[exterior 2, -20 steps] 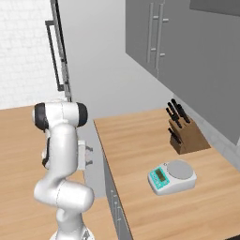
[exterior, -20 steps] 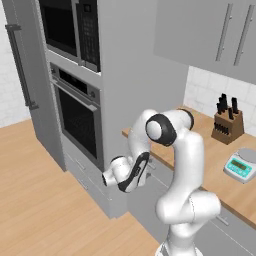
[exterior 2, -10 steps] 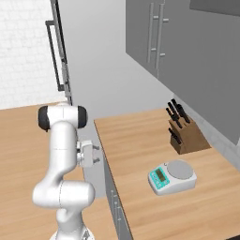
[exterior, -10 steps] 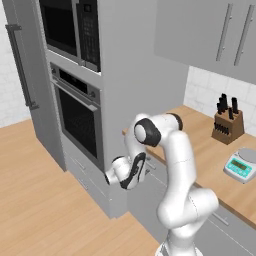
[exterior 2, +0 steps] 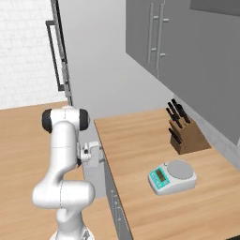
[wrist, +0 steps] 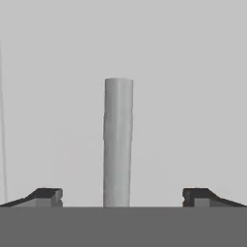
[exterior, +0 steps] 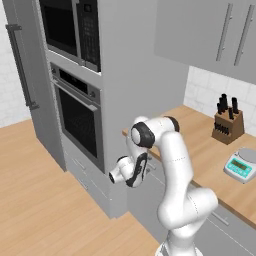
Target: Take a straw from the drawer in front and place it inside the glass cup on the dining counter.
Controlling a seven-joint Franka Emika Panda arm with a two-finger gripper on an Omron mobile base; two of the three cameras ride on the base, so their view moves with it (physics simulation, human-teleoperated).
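A wooden knife block (exterior: 228, 127) with dark-handled knives stands near the back of the light-wood counter (exterior 2: 136, 154), close to the white tiled wall. A small teal-and-white kitchen scale (exterior 2: 172, 176) sits nearer the counter's front edge, well apart from the block. A dark glass-fronted oven (exterior: 78, 119) sits in the tall grey cabinet, a microwave (exterior: 72, 29) above it. Grey wall cupboards (exterior: 221, 39) with bar handles hang over the counter.

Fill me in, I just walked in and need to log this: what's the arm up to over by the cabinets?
The white arm is reaching down to the grey drawer front under the wood counter, beside the oven. In the hand view its gripper faces the drawer's bar handle, with the fingers spread wide on either side and not closed on it. The drawer looks shut.
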